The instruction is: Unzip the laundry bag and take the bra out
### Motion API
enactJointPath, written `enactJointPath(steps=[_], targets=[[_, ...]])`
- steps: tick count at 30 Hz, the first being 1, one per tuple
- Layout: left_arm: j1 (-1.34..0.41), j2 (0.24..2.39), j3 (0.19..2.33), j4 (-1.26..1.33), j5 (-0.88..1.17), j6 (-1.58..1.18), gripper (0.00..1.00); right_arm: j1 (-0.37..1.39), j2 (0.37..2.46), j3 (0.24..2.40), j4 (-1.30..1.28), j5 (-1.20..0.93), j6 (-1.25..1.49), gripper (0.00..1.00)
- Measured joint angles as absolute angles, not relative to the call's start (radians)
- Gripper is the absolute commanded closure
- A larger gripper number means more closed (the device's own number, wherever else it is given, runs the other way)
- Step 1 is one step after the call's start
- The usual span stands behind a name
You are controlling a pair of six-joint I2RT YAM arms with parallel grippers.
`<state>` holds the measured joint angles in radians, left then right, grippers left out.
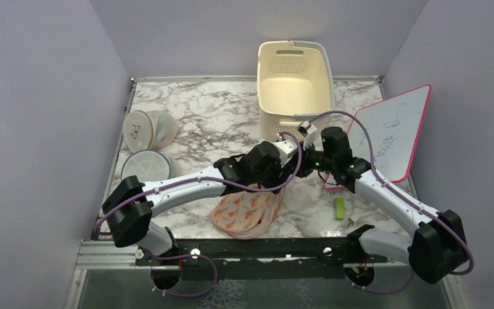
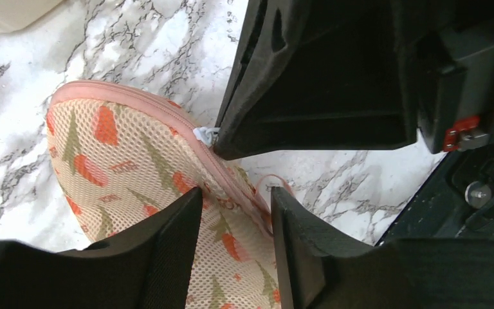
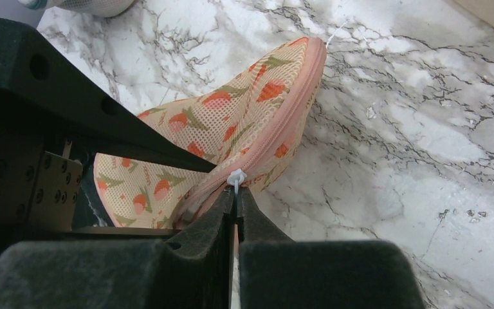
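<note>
The laundry bag [image 1: 244,212] is held up by its zip pull, its zipped rim raised off the marble counter [image 1: 199,109], down at 6 o'clock in the top view, close to the near edge. It's peach mesh with carrot print, and the stretch of pink zip in view past the pull is closed. The right jaws are pinched tight on the white zip pull [image 3: 236,177] at the bag's rim, with no gap between them. The left jaws stand partly open just beside that pull, one each side of the pink zipped rim, with nothing gripped; whether they touch the mesh I can't tell. Out from there: a cream basket [image 1: 294,84] at 12 o'clock, a pink-framed whiteboard [image 1: 392,129] at 2 o'clock, a small green thing [image 1: 339,208] at 3 o'clock, and two round white mesh cases [image 1: 148,129] at 10 o'clock
</note>
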<state>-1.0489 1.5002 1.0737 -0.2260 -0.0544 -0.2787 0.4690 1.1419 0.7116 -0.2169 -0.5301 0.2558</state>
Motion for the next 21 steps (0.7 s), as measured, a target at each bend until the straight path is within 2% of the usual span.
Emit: enactJointPath(steps=[4, 9, 21], targets=[[-1.049, 1.502, 1.074, -0.232, -0.073, -0.281, 0.88, 0.469, 1.132, 0.711, -0.219, -0.533, 0.257, 0.99], [-1.049, 1.502, 1.074, -0.248, -0.080, -0.261, 1.00, 0.469, 1.127, 0.711, -0.239, -0.516, 0.257, 0.99], [-1.048, 1.444, 1.065, -0.282, -0.041, -0.077, 1.00, 0.470, 1.243, 0.798, -0.291, -0.425, 0.230, 0.99]])
